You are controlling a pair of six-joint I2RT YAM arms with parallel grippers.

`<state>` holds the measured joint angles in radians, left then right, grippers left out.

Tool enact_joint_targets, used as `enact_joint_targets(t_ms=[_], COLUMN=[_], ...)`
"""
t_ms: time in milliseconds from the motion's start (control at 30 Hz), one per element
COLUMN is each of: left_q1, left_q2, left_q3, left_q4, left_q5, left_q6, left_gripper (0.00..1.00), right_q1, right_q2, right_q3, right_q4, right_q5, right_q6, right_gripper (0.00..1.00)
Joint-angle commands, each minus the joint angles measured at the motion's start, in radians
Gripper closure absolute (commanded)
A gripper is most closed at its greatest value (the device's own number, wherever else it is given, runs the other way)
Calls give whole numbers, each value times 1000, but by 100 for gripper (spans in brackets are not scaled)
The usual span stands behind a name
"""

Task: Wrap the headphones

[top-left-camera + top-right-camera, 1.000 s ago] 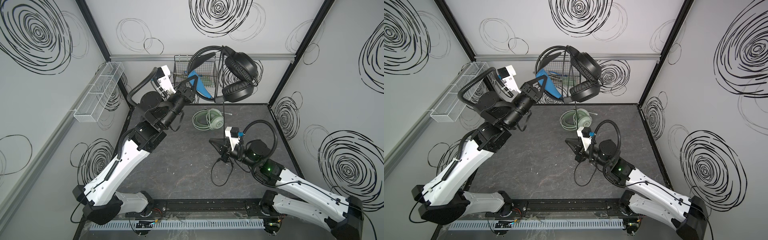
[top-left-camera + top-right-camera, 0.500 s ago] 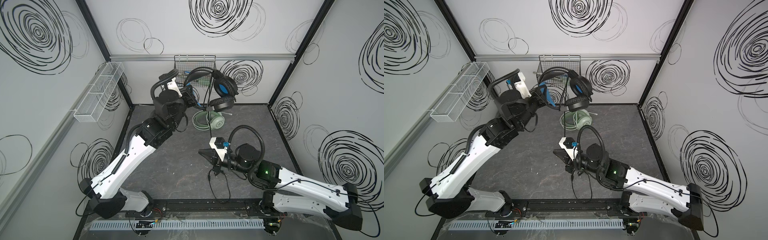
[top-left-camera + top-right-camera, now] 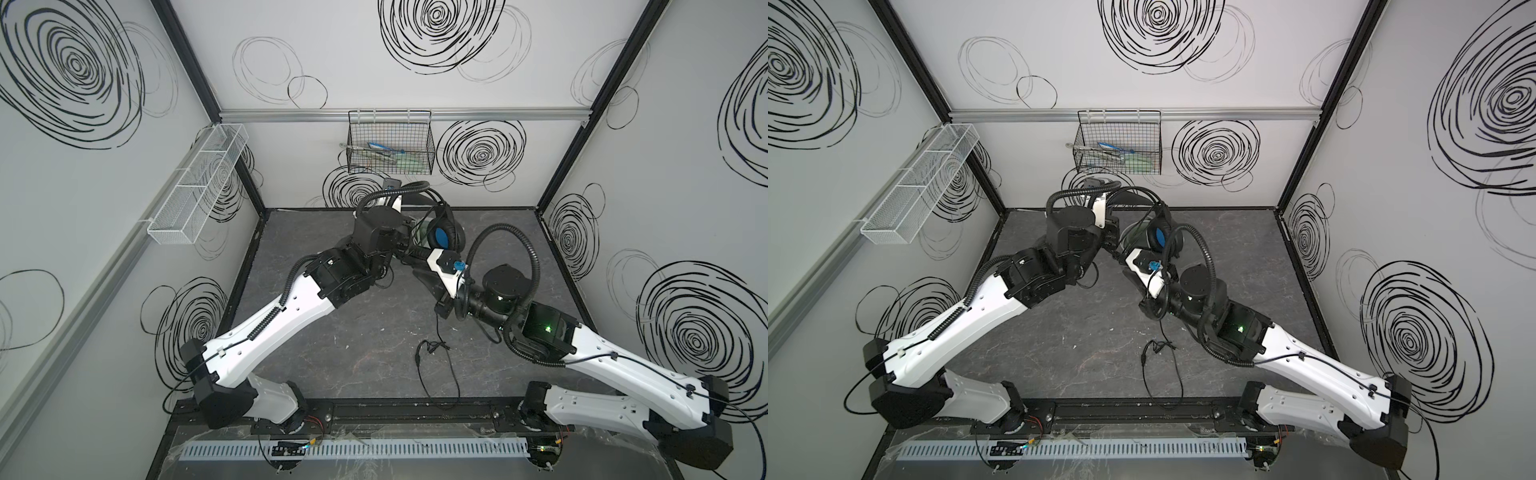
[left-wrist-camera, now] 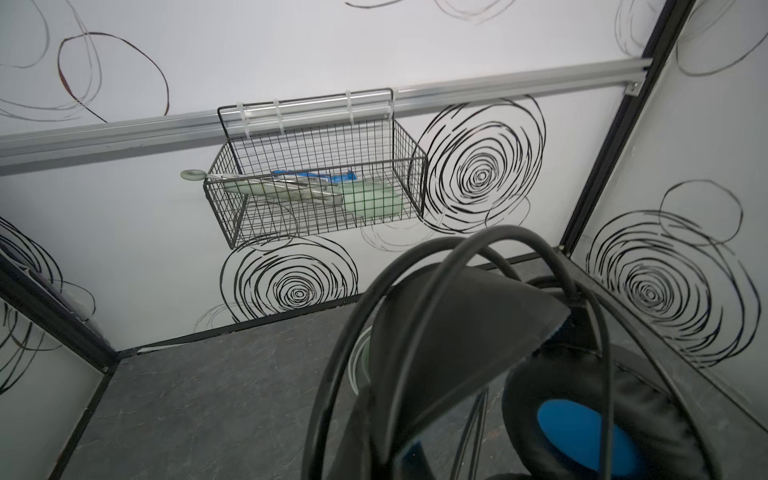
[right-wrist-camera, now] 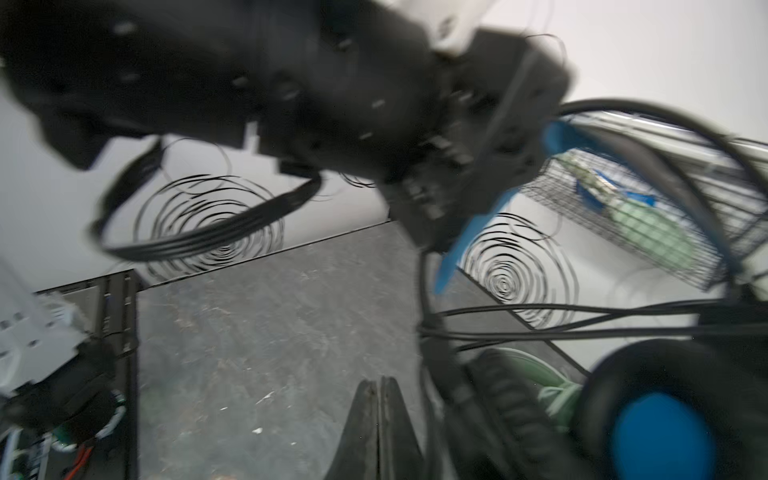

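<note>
Mostly, the mint headset (image 5: 540, 376) hides behind the black headset (image 5: 660, 436)

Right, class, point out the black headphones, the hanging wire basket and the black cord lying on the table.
black headphones (image 3: 440, 238), in a top view, blue ear-cup centre
wire basket (image 3: 365, 131), in a top view, mesh wall
black cord (image 3: 432, 346), in a top view, kinked stretch on table

Black headset (image 3: 441, 240) much lower, right pincer (image 5: 379, 384) nearer it.
</note>
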<state>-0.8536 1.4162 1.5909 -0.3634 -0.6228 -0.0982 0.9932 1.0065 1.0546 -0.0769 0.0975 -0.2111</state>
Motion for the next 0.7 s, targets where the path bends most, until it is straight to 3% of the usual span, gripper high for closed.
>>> enact_joint_targets(t_ms=[0,133,367,533,667], left_q1=[-8,-24,-25,-9,18], left_q2=[-5,-25,-29,-29,-27], left_q3=[12,-2,1,1,12], left_q4=[2,-55,-191,-221,-238], left_q5=[21,40,122,182,270], left_q6=[102,137,172,165,144], left_gripper=[100,100,100,100,100], right_q1=[-88,-163,-171,-161,-177], right_q2=[12,33,28,-43,-57], right_q3=[82,128,99,66,43], right_q4=[-31,-64,-67,-64,-18], right_q5=[19,27,91,7,97], right_q6=[-146,-257,-423,-559,-604], right_gripper=[96,96,93,88,87])
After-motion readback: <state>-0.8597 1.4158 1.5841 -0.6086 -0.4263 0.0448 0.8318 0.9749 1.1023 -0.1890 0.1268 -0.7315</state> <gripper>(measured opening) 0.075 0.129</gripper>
